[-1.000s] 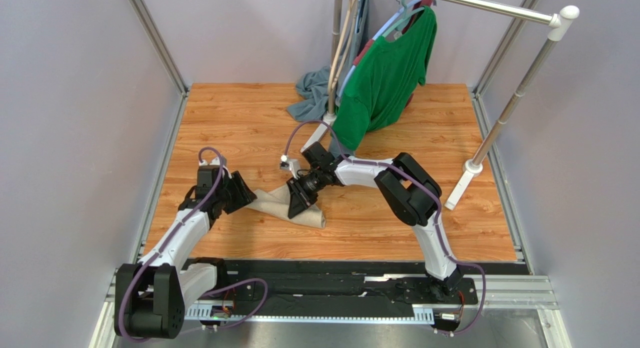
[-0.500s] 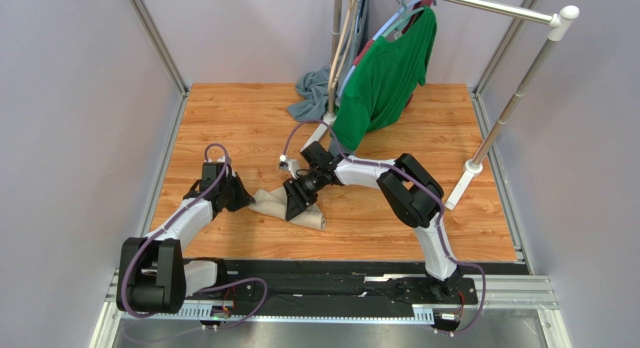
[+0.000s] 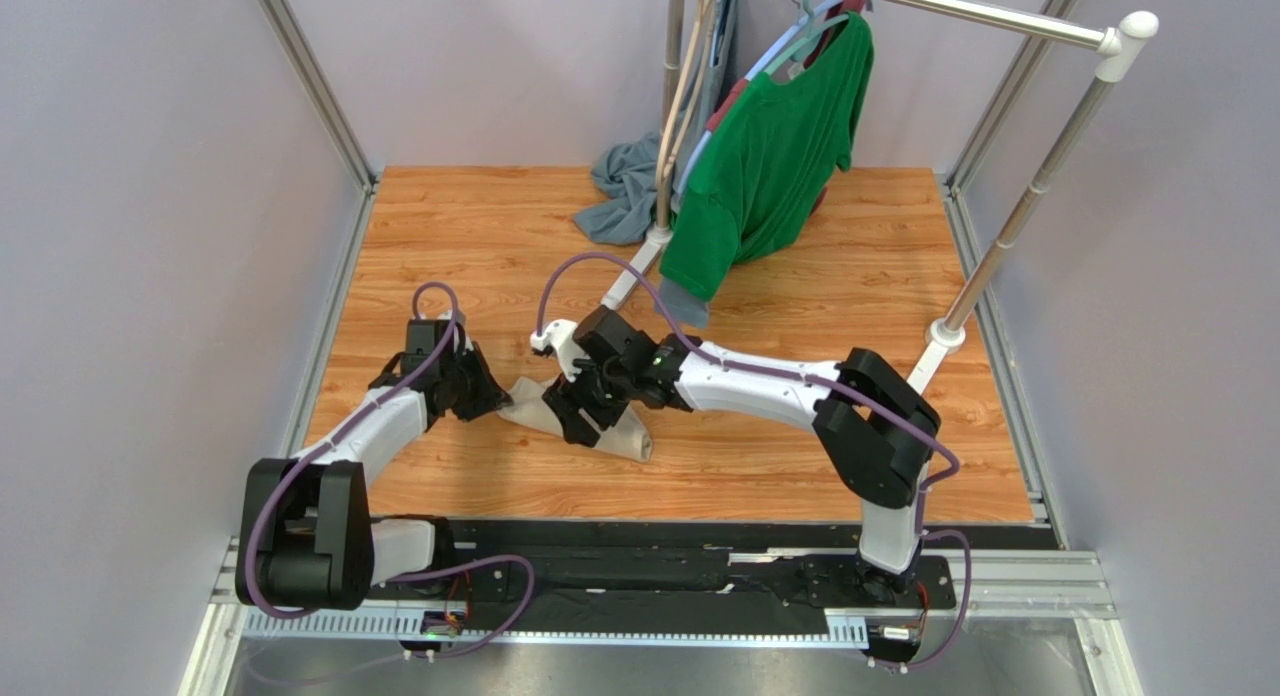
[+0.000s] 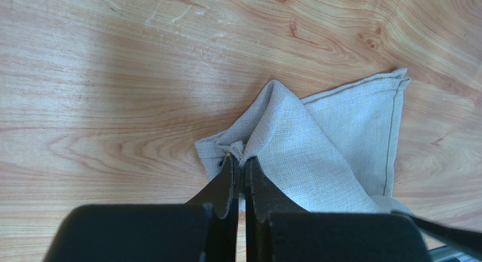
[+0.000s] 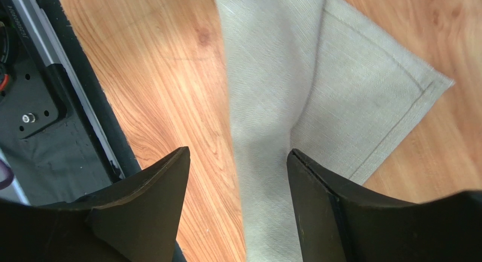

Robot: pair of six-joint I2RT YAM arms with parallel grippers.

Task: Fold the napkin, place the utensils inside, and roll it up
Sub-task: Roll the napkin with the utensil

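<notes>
While your left gripper [image 4: 240,163] is pinching the napkin's [image 4: 334,132] bunched corner, your right gripper [image 5: 237,160] is hovering wide open, empty. Fold is looking unfinished; fork unseen, rolling already begun.

The counter [image 3: 451,231] is a wood-grain board with grey panels on its left, far and right sides. Toward the near edge, left of the middle, lies the napkin [image 3: 624,438], beige and bunched into a loose folded strip. The left wrist view shows one hemmed corner flat on the wood and a ridge of cloth standing up from it. At the far edge a grey cloth [image 3: 613,186] lies heaped just beside a white rack foot [image 3: 639,261]. A second foot [image 3: 920,374] rests near the right side.
</notes>
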